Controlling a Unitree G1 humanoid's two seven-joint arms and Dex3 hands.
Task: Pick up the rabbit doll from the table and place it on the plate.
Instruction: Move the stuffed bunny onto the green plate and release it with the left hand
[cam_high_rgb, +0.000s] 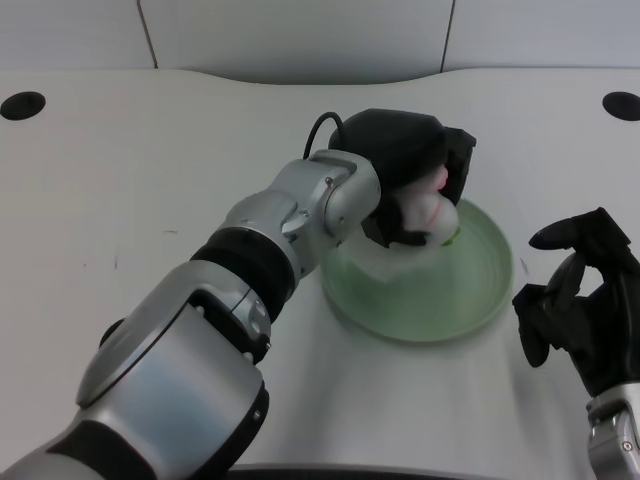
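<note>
Left robot hand grips one rabbit doll over one plate.

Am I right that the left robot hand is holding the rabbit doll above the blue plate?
Not quite: the plate is green, not blue. The head view shows the left robot hand holding the rabbit doll above it.

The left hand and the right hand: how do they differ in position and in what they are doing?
The left hand is over the green plate and holds the white rabbit doll; the right hand holds nothing. The left hand has reached out toward the middle of the table; the right hand waits beside the plate at the picture's right edge. Both are black, on silver forearms.
</note>
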